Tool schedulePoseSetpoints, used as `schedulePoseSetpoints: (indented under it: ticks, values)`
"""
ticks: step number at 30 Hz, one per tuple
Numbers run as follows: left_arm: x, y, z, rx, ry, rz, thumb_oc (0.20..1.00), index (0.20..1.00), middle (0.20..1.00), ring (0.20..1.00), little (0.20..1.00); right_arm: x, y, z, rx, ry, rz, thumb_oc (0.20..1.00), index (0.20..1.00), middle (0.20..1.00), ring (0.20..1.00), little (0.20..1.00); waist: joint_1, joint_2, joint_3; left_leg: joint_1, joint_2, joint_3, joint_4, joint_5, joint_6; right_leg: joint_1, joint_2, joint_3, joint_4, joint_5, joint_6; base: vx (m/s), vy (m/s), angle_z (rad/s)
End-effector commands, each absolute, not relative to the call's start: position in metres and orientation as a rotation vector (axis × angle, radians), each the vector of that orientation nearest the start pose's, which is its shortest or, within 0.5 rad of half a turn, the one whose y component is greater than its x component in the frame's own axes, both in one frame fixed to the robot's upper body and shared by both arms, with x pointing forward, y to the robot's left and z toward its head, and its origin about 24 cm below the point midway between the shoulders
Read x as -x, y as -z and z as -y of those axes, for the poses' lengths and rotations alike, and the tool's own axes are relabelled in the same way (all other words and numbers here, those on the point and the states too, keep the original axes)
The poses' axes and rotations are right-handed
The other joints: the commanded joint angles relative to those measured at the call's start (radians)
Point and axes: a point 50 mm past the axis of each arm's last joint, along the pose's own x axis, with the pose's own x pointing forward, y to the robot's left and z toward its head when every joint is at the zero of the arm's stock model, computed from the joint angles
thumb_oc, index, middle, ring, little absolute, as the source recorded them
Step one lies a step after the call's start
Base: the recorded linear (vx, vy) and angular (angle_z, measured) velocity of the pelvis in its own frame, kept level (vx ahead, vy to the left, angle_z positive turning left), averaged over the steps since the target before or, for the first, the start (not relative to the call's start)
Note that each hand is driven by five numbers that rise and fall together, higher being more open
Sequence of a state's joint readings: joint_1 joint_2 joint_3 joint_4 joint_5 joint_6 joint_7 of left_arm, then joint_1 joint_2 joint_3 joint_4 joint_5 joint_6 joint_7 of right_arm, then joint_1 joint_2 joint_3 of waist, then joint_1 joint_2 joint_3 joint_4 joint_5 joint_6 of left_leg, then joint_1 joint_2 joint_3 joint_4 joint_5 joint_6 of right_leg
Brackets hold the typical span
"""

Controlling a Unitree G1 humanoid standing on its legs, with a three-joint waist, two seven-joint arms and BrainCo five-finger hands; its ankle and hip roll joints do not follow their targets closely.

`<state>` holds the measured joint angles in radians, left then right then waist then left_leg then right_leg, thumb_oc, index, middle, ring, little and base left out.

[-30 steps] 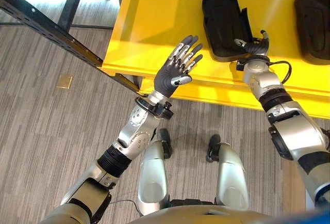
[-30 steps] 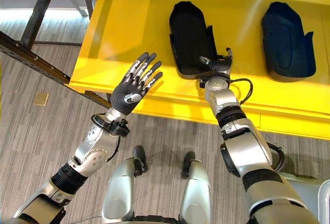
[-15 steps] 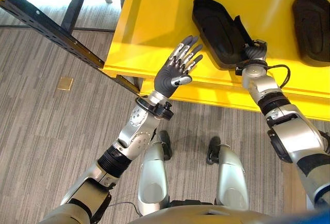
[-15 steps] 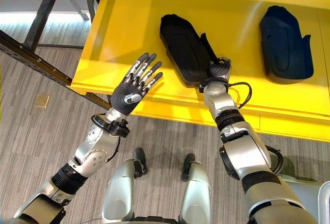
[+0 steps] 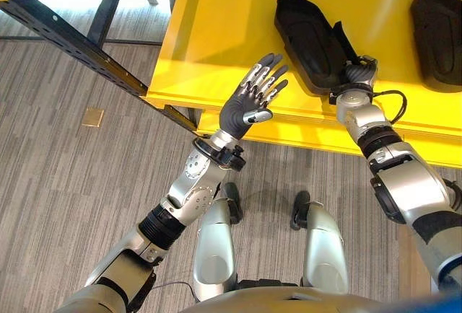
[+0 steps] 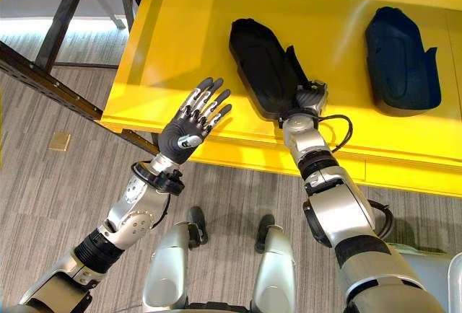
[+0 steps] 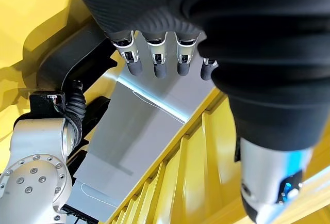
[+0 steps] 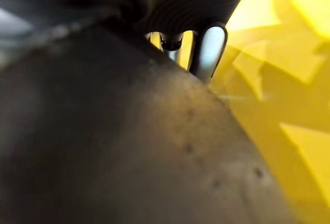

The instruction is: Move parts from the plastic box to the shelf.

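Note:
A long black moulded part [image 5: 310, 39] lies at a slant on the yellow shelf [image 5: 216, 32]. My right hand [image 5: 357, 76] is at its near end, fingers curled round that end; in the right wrist view the dark part [image 8: 129, 146] looms very close, with silver fingers [image 8: 209, 48] past it. A second black part [image 5: 437, 32] rests further right on the shelf. My left hand [image 5: 245, 104] is raised before the shelf's front edge, fingers [image 7: 154, 59] straight and spread, holding nothing.
A black metal frame beam [image 5: 65, 39] runs slantwise at the left, beside the shelf's left end. A small gold square [image 5: 91, 116] lies on the grey carpet below it.
The right hand closed on the part's near end and swung its far end to the left, then nudged it a little right. The left hand barely moved.

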<state>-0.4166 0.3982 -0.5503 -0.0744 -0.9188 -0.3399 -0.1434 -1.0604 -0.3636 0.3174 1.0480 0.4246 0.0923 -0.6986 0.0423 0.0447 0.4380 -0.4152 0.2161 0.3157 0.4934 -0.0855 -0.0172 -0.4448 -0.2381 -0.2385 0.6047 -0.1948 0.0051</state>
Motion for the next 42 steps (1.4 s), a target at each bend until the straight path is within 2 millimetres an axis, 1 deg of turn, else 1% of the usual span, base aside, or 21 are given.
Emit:
schedulePoseSetpoints:
  ticks: [1,9,20,26,27,33,42]
  values:
    - [-0.267,-0.190,-0.070,0.549,0.794,0.603,1.000,1.000,1.000,1.000,1.000,-0.385,-0.092,0.226,0.096,0.748,-0.304,0.200,0.200,0.200,0.200,0.200,-0.002,0.054,0.082,0.070,-0.003,0.022,-0.027,-0.032,-0.010,0.020,-0.022,-0.053,0.116,-0.047,0.023,0.00,0.000,0.00]
    - [-0.265,-0.189,-0.071,0.559,0.779,0.603,1.000,1.000,1.000,1.000,1.000,-0.388,-0.106,0.228,0.077,0.787,-0.245,0.200,0.200,0.200,0.200,0.200,-0.002,0.062,0.082,0.067,-0.017,0.016,-0.014,-0.044,-0.005,0.017,-0.026,-0.050,0.127,-0.054,0.021,0.00,0.002,0.00]
    - [-0.263,-0.188,-0.071,0.561,0.778,0.606,1.000,1.000,1.000,1.000,1.000,-0.389,-0.111,0.228,0.076,0.797,-0.232,0.200,0.200,0.200,0.200,0.200,0.000,0.069,0.082,0.061,-0.023,0.013,-0.004,-0.054,-0.002,0.011,-0.031,-0.049,0.133,-0.055,0.021,0.00,0.000,0.00]
    - [-0.262,-0.187,-0.072,0.561,0.774,0.600,1.000,1.000,1.000,1.000,1.000,-0.390,-0.116,0.233,0.039,0.827,-0.222,0.200,0.200,0.200,0.200,0.200,0.004,0.074,0.082,0.058,-0.028,0.013,-0.003,-0.056,0.000,0.006,-0.034,-0.050,0.136,-0.055,0.022,0.00,0.000,0.00]
    - [-0.262,-0.187,-0.072,0.564,0.774,0.600,1.000,1.000,1.000,1.000,1.000,-0.391,-0.120,0.233,0.023,0.826,-0.214,0.200,0.200,0.200,0.200,0.200,0.006,0.076,0.082,0.055,-0.028,0.012,-0.003,-0.056,0.000,0.004,-0.035,-0.051,0.135,-0.054,0.023,0.00,0.000,0.00]
    - [-0.262,-0.188,-0.072,0.559,0.772,0.593,1.000,1.000,1.000,1.000,1.000,-0.394,-0.129,0.234,-0.038,0.837,-0.211,0.200,0.200,0.200,0.200,0.200,0.012,0.079,0.082,0.049,-0.031,0.010,-0.002,-0.056,-0.001,-0.002,-0.036,-0.054,0.142,-0.056,0.021,0.00,0.000,0.00]
    - [-0.260,-0.188,-0.073,0.557,0.774,0.587,1.000,1.000,1.000,1.000,1.000,-0.396,-0.137,0.240,-0.108,0.867,-0.218,0.200,0.200,0.200,0.200,0.200,0.023,0.088,0.082,0.043,-0.036,0.006,-0.009,-0.050,-0.005,-0.010,-0.041,-0.061,0.143,-0.055,0.023,0.00,0.000,0.00]
